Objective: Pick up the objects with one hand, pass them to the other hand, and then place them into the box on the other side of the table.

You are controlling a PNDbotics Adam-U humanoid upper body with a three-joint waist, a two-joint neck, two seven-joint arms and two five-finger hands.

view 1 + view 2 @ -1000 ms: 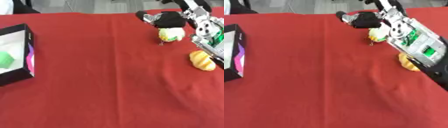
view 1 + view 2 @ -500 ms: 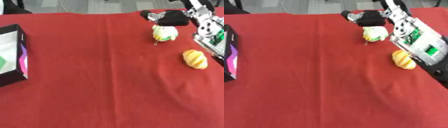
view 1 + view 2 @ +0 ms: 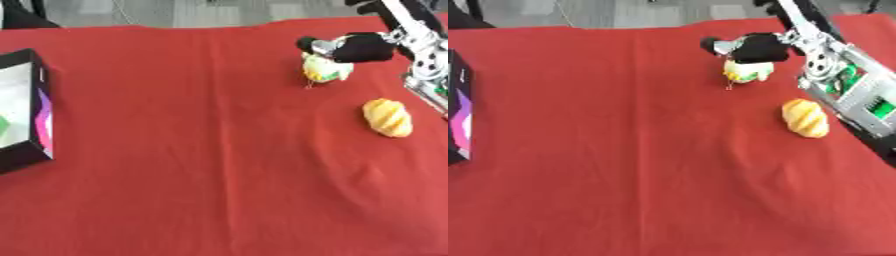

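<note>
So the right hand (image 3: 754, 48) is hovering in the air near the little yellow-green toy (image 3: 745, 71) at the far right of the red surface (image 3: 192, 150), and its fingers aren't curled around it or resting there. The orange bread-looking thing (image 3: 387, 117) lies nearby, closer to the camera, and the box (image 3: 31, 115) is way over on the left edge. My worry is the toy looks rounded, so a top-down grab could let it squirt out and roll off the far edge, or get fumbled during the handoff.
</note>
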